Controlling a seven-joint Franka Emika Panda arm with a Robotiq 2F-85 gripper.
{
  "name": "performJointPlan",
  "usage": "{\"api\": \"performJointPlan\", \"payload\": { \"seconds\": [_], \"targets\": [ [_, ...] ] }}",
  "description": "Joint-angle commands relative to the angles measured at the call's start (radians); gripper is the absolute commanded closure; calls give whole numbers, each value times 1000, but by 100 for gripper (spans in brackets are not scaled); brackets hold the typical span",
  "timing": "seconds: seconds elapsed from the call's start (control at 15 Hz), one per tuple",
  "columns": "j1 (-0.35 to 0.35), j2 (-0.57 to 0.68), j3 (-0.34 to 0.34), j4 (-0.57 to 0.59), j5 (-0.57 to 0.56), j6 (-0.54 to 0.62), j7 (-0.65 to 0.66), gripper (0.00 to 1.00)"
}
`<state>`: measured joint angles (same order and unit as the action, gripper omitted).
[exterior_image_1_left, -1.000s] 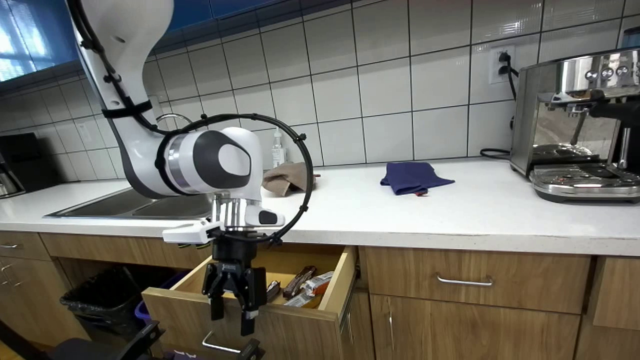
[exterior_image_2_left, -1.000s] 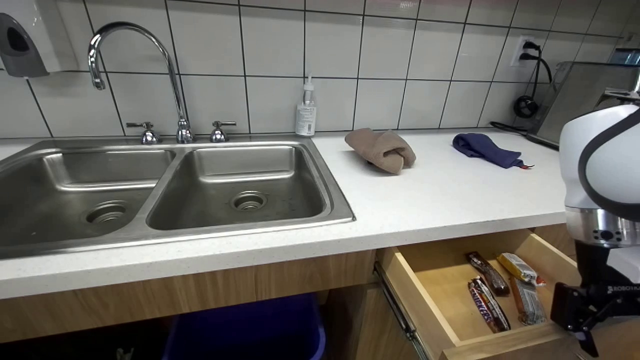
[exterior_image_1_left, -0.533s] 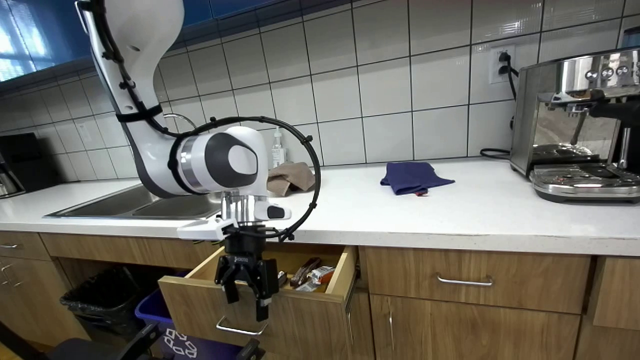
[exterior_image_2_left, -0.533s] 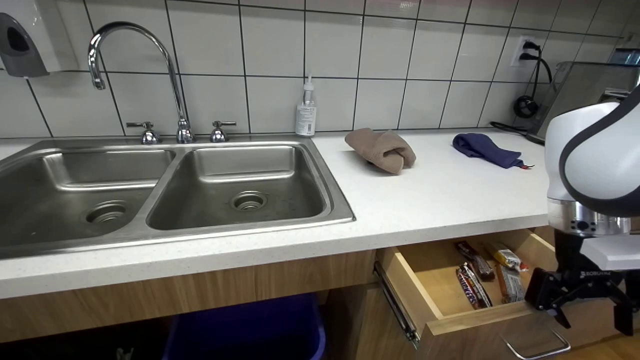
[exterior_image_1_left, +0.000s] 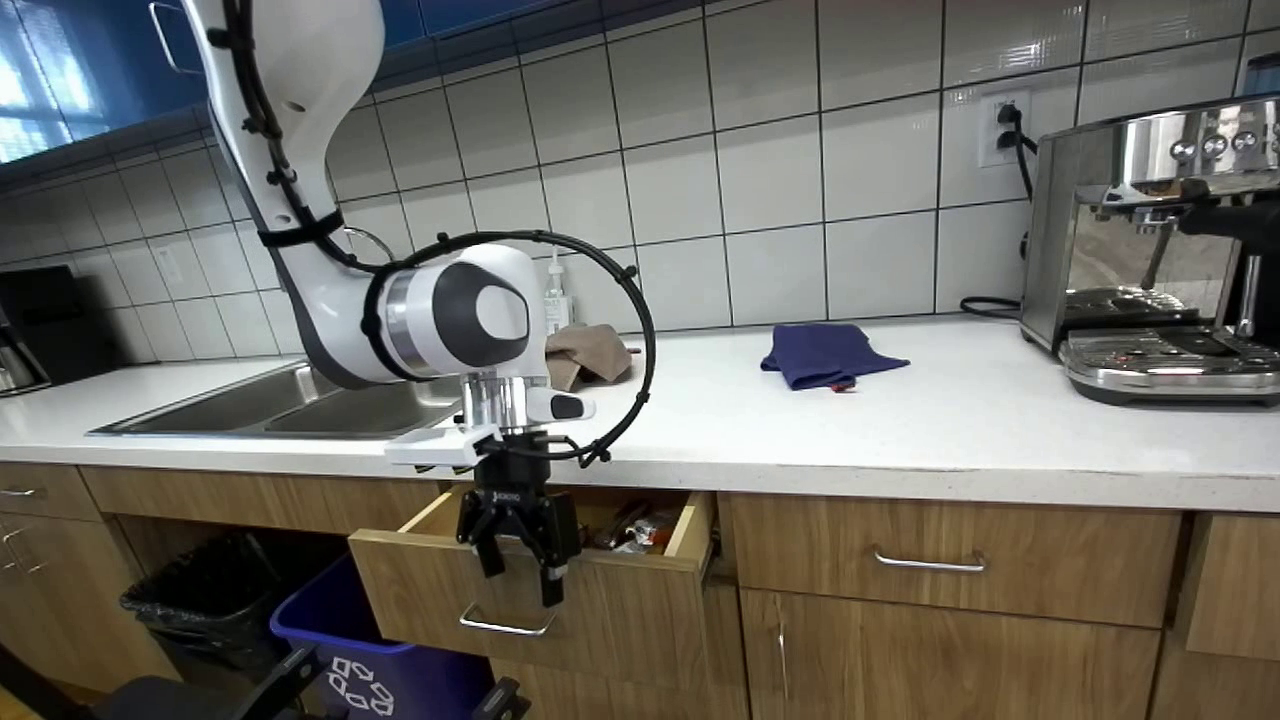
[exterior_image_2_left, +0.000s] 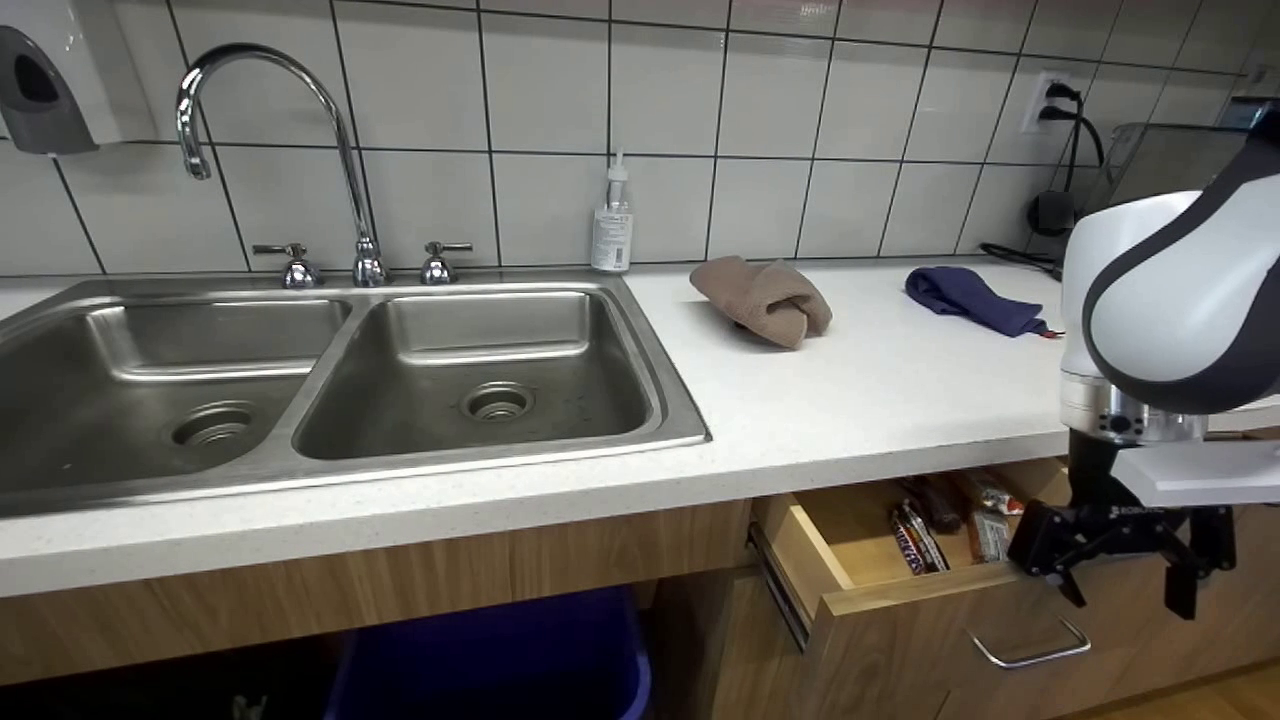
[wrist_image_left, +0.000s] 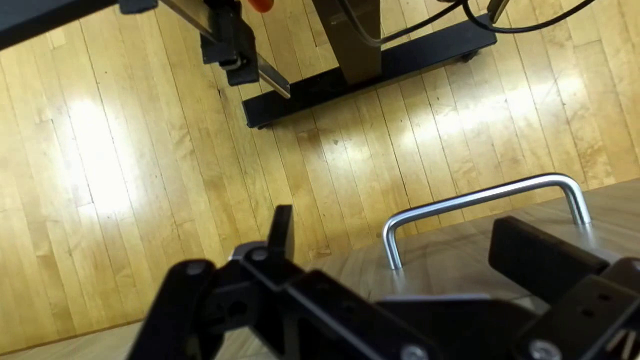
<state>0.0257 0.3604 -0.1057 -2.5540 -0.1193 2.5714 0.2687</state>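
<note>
In an exterior view, I see the white arm (exterior_image_1_left: 455, 320) slant down from high up and bend at the wrist, so the end effector (exterior_image_1_left: 522, 585) hangs lower than the worktop (exterior_image_1_left: 900, 420), pointing downward, fingers (exterior_image_1_left: 551, 588) spread wide, right by the front of the part-open drawer (exterior_image_1_left: 640, 610) with its handle (exterior_image_1_left: 507, 628) just beneath the fingertips. In an exterior view, snack bars (exterior_image_2_left: 940, 512) lie in the drawer behind the end effector, though whether it touches the wood I can't tell. The wrist view looks down past both parted fingers to the handle and the wooden floor (wrist_image_left: 200, 150) below.
</note>
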Motion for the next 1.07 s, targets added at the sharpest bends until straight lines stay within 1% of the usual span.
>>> {"api": "performJointPlan", "payload": {
  "seconds": [0.0, 0.67, 1.0],
  "targets": [
    [19, 57, -26, 58, -36, 53, 7, 0],
    [38, 97, -42, 107, -47, 137, 8, 0],
    [61, 132, -69, 132, -65, 215, 13, 0]
  ]
}}
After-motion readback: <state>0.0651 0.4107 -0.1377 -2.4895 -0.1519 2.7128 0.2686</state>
